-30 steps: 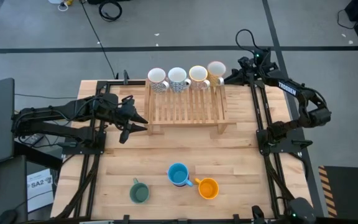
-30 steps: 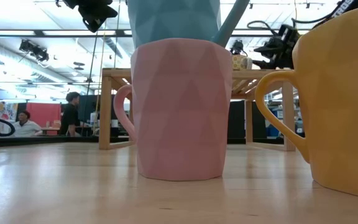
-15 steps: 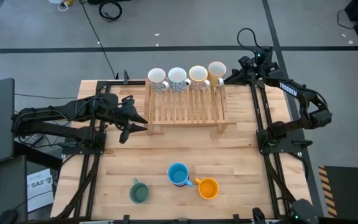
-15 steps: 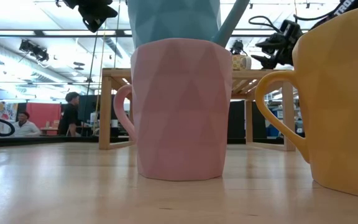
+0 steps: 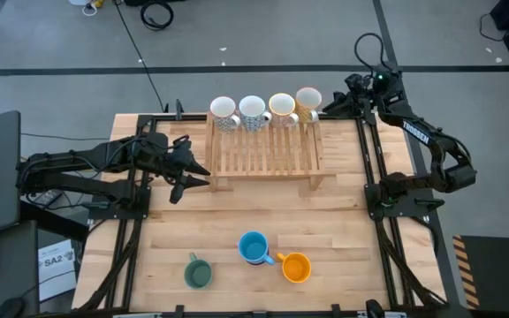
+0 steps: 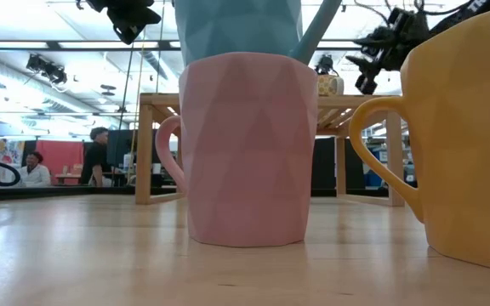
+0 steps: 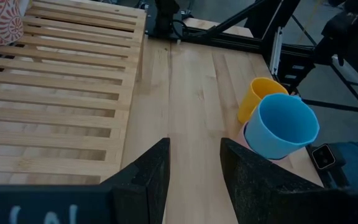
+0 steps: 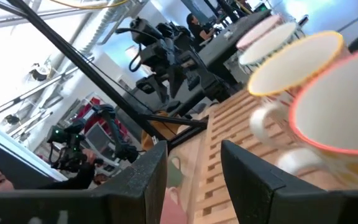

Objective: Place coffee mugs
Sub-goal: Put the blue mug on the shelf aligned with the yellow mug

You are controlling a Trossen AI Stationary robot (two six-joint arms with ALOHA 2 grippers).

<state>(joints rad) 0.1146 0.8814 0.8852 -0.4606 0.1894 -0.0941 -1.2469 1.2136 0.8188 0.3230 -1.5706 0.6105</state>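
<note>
**Q:** so what's lying around on your worktop [image 5: 343, 230], and is anything blocking you?

**A:** Along the back sits a slatted wooden rack [image 5: 263, 150]. Four mugs line its far edge: a dark-patterned white mug [image 5: 224, 111], a white mug with fine speckles [image 5: 253, 110], a cream mug [image 5: 282, 107] and a cream mug with a reddish rim [image 5: 307, 99], all touching or nearly so. Near the front edge I've got a dark green mug [image 5: 198, 272] off on its own, then a blue mug [image 5: 254, 248] stacked on top of a pink mug [image 6: 245, 149]. You catch the pink one best from the low camera. An orange mug [image 5: 296, 267] stands just beside that stack. Nothing stands between the front mugs and the rack, just bare wood. Couple of people [image 6: 96, 157] are sitting in the room way behind.

**Q:** and your tools? holding anything?

**A:** Nope, both empty. My left tool [image 5: 197, 173] hovers by the rack's left end, above the worktop, fingers [image 7: 145, 180] spread apart with only boards showing between them. My right tool [image 5: 332, 108] is up at the back right corner, just beside the reddish-rimmed mug and apart from it. Its fingers [image 8: 145, 177] are spread too, pointed along the mug row, pinching nothing.
</note>
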